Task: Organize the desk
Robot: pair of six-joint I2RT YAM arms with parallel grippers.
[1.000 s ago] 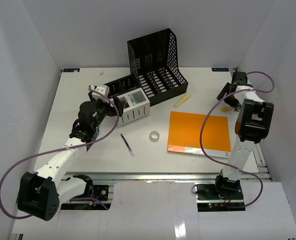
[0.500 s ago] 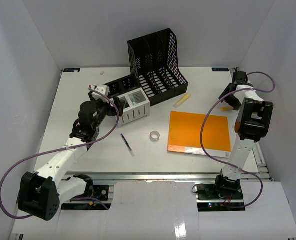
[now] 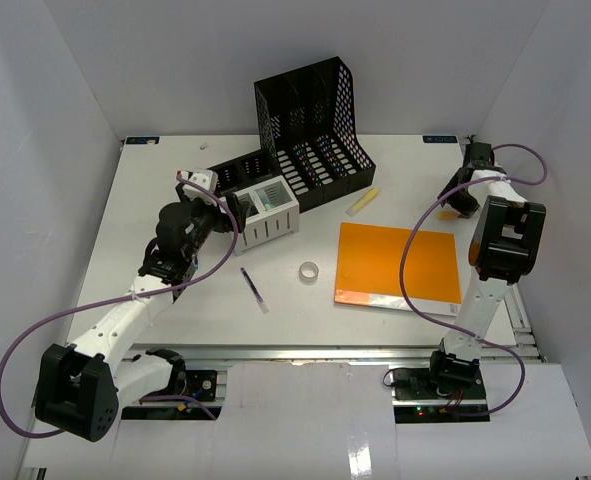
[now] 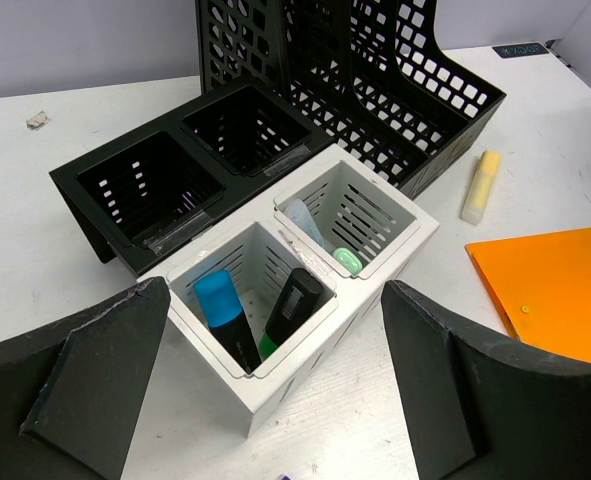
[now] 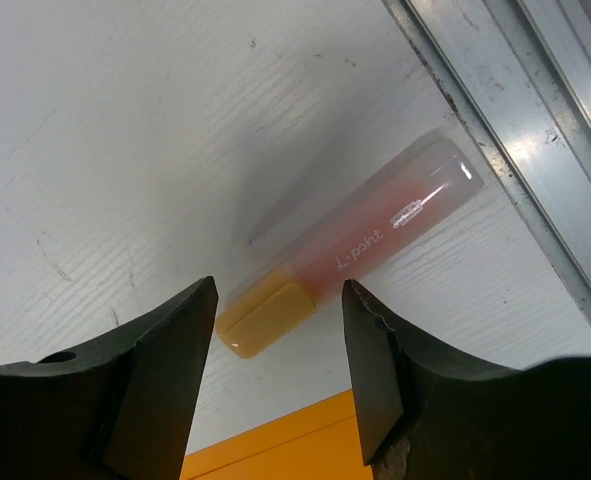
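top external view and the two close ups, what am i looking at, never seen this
Two white robot arms are bolted to the near edge of a large white desk. The wide picture comes from a fixed camera above and behind them. The two close-ups come from wrist cameras, so each shows its own claw. On the desk lie a flat orange folder, a clear tape roll, a thin dark pen and a yellow highlighter, beside a black mesh file rack and a white slotted pen holder. The left claw is open facing that holder, holding nothing. The right claw is open astride a pink-orange highlighter by the metal rail, not closed on it.
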